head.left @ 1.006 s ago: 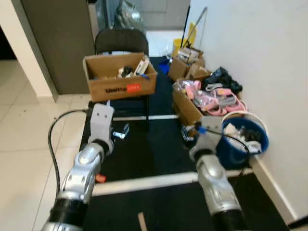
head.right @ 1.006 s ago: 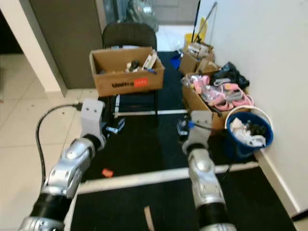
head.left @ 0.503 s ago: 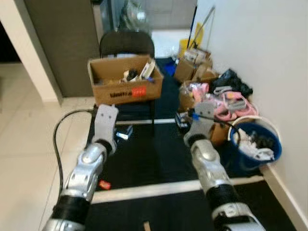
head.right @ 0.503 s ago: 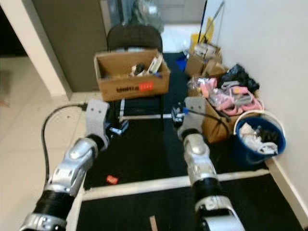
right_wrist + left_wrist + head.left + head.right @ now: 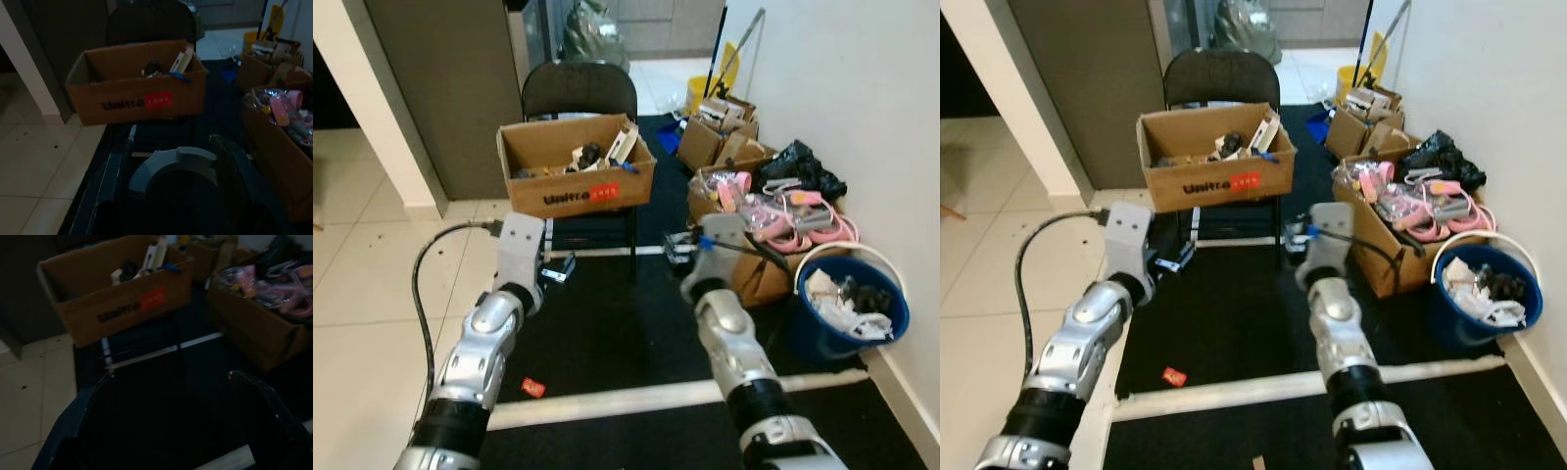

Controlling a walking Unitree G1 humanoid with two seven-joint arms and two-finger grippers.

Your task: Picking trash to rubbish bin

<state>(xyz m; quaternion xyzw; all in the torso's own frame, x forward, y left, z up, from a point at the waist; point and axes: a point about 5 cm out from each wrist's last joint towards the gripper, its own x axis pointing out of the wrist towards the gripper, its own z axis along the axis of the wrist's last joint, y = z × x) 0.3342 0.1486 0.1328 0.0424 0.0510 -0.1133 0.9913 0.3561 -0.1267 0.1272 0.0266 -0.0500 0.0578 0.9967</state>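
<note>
Blue rubbish bin (image 5: 852, 318), holding paper, by the wall at right; view has swung leftward off it. Red scrap (image 5: 532, 389) on dark mat. Left pincer (image 5: 171, 416): fingers apart, empty. Right pincer (image 5: 173, 181): apart (grey curved piece held)

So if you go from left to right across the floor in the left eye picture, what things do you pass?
Small red scrap on the floor → black folding chair with the Unitree cardboard box on it → box of pink things → blue bucket by the wall.
</note>
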